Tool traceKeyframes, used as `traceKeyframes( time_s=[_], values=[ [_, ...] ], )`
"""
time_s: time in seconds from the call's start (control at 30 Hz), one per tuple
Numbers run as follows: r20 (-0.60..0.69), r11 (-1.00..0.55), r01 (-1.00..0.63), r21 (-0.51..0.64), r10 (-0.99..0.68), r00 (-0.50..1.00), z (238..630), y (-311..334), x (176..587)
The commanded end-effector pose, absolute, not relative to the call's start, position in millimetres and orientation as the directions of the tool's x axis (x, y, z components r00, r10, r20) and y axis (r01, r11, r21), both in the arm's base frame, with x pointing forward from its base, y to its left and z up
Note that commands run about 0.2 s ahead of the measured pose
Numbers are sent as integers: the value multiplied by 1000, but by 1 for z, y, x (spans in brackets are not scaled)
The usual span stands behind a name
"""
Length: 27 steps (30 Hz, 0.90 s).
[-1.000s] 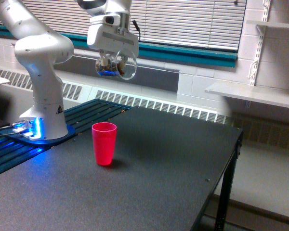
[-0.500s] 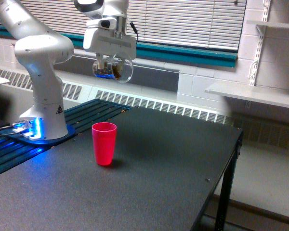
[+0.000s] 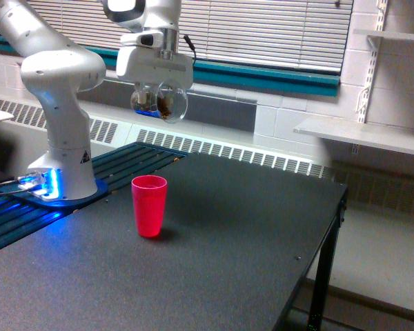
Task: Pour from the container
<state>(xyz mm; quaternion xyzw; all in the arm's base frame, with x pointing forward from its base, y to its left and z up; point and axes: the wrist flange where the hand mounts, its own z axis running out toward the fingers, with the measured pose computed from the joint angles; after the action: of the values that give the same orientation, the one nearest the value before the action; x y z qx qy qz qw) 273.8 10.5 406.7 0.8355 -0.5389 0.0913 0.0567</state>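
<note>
Off to the exterior view's left of the gripper stands the arm's white base (image 3: 63, 138), bolted at the edge of the dark table (image 3: 214, 255), with a blue light glowing at its foot and a slatted dark panel beside it. Moving right, the gripper (image 3: 155, 96) hangs high in the air, well above the tabletop, with window blinds behind it. Its fingers are closed around the container (image 3: 160, 102), a small clear glass mug that looks tipped over onto its side, so that I see its round outline facing roughly toward the camera. Brown granular stuff shows through the glass, lying in the lower part of it; I can't make out the handle from here. Below the gripper, and a touch toward the exterior view's left of it, a red cup (image 3: 150, 205) stands upright on the table, mouth open, well apart from the mug. I see nothing falling from the mug, and I cannot see into the red cup to tell whether anything has landed there. By my reckoning the pour proper has not started: the mug is lifted and close to lined up over the cup, but the contents look to be inside it. Further right there is only bare tabletop and a wall shelf (image 3: 362, 134).
</note>
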Motion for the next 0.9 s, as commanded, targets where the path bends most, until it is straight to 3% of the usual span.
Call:
traceKeyframes(
  time_s=[0.03,0.9],
  values=[
    [198,-387,-922,-4,-904,379,399,6,268],
    [146,-360,-933,14,-922,358,381,-10,258]
  ],
)
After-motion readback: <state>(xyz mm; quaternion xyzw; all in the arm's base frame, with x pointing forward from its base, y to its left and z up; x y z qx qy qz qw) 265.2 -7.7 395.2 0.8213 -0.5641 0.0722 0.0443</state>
